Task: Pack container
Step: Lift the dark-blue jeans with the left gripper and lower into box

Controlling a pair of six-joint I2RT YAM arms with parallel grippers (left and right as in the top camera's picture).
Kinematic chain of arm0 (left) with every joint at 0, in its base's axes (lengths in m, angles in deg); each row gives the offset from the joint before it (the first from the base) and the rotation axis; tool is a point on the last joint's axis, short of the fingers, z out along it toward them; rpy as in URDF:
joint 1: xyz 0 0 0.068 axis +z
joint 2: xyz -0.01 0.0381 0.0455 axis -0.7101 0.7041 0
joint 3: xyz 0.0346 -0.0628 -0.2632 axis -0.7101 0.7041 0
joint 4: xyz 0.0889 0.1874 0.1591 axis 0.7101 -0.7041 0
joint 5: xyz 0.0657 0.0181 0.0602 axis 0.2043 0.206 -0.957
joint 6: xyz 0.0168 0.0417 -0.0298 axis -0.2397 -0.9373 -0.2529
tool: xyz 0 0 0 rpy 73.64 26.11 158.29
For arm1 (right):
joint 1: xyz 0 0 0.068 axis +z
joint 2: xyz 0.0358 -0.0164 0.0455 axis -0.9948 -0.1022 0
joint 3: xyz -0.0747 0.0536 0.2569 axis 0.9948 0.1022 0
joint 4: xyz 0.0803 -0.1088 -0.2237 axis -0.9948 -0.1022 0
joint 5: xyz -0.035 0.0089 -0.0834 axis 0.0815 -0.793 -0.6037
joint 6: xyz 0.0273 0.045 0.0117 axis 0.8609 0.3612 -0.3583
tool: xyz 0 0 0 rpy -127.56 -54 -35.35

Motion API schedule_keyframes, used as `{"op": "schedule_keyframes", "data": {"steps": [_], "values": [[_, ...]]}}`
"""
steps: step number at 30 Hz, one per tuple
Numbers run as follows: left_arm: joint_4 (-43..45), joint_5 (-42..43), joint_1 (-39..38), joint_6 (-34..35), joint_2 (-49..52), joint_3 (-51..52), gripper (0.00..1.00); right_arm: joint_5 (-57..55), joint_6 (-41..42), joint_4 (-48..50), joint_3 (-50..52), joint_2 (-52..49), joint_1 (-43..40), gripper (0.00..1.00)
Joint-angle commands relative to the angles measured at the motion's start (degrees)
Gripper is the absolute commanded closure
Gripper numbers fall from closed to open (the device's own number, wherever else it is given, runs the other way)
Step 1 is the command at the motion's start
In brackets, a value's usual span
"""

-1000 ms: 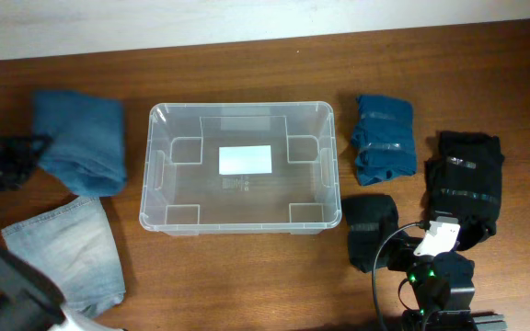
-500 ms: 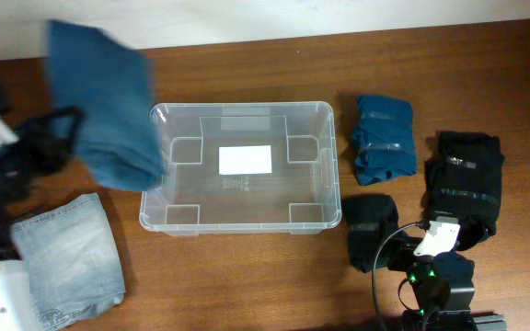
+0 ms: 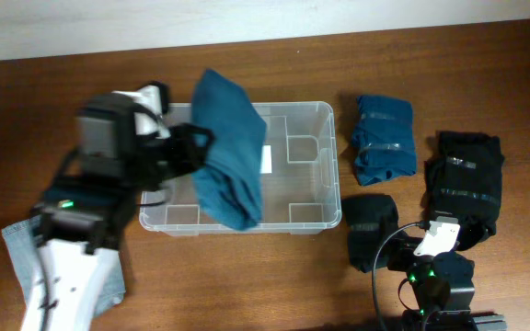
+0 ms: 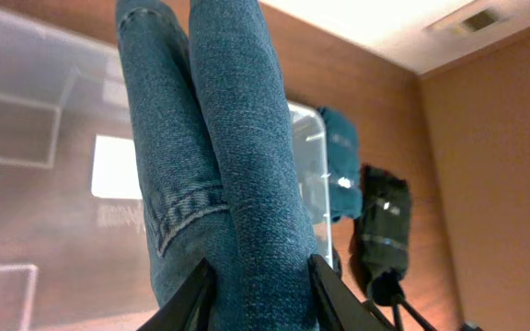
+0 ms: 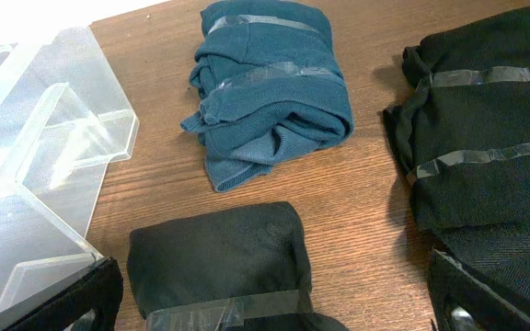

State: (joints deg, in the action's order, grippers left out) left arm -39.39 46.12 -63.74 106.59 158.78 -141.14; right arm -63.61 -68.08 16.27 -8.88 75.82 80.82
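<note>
Left claw [image 4: 260, 279] clamped on folded jeans [image 4: 219, 156] above the container [image 3: 313, 170]; right claw [image 5: 274, 292] spread wide, empty.

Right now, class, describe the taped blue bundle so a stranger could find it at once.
Start at the clear container in mid-table. Off its right end lie three taped bundles. Yours is the only blue bundle; the others are black bundles.

The left claw [image 4: 260, 280] grips folded blue jeans [image 4: 219, 156] above the clear container [image 4: 26, 119].
</note>
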Motion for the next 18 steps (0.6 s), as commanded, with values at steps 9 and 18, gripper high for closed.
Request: {"op": "schedule_keyframes", "data": {"steps": [9, 18], "values": [[16.5, -21.2, -17.4, 9.1, 9.5, 2.1, 0.99, -0.1, -0.2, 0.1, 0.4, 0.5, 0.3, 0.02], [21.4, -21.6, -18.5, 10.5, 19.0, 2.1, 0.99, -0.1, -0.2, 0.1, 0.4, 0.5, 0.3, 0.02]]}}
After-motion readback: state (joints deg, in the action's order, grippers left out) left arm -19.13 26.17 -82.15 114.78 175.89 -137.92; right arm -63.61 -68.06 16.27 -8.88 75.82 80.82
